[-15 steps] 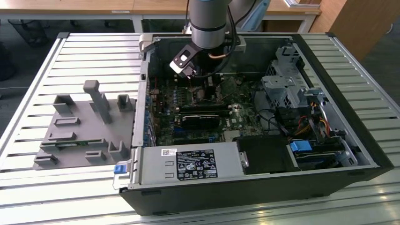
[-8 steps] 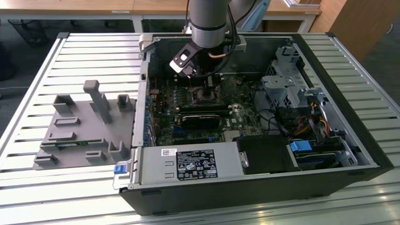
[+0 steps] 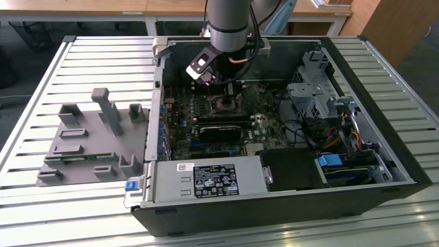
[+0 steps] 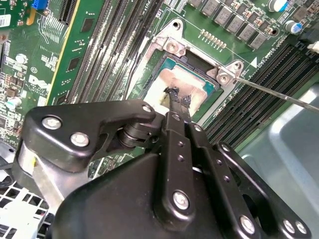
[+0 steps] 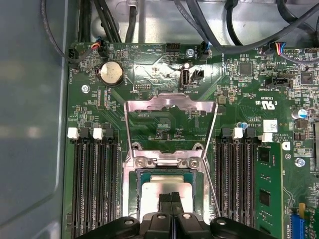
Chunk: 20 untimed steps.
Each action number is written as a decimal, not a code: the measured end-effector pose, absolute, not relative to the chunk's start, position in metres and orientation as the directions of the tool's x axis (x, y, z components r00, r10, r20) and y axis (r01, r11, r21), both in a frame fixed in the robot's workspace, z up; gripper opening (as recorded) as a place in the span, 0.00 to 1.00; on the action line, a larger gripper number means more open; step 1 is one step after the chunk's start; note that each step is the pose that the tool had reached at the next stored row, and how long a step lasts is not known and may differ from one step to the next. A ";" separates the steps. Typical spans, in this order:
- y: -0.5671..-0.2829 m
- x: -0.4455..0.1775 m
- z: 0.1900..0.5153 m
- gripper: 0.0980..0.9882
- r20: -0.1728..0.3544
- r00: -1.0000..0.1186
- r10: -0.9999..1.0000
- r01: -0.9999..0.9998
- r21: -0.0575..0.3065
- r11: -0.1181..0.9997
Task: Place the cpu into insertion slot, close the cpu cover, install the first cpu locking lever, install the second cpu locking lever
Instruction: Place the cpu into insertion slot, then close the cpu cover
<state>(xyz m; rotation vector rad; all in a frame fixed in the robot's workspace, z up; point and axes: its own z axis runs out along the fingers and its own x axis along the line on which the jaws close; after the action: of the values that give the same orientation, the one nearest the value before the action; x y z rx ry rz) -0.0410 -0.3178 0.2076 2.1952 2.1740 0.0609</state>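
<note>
The cpu [image 5: 152, 196] lay flat in the insertion slot [image 5: 130, 199], level inside the silver rim, so the chip looked seated. The cpu cover [image 5: 172, 102] stood swung open beyond the slot, leaving the socket free. A thin locking lever [image 4: 279, 94] hung unlatched beside it. The gripper [image 5: 172, 196] had its fingers pressed together, gripping nothing, with the tips over the chip's top and probably touching it.

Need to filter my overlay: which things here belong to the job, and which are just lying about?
Job: cpu, insertion slot, cpu cover, locking lever, end effector.
Lying about: coin cell, memory slots, grey fixture, power supply.
</note>
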 end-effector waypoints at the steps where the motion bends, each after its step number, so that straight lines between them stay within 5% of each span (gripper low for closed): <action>1: -0.318 -0.041 0.208 0.01 -0.008 0.010 1.000 0.998 0.064 -0.009; 20: -0.318 -0.041 0.216 0.01 -0.008 0.010 1.000 0.998 0.064 -0.009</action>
<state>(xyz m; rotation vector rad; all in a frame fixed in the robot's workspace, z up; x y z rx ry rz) -0.0410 -0.3178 0.2160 2.1953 2.1740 0.0606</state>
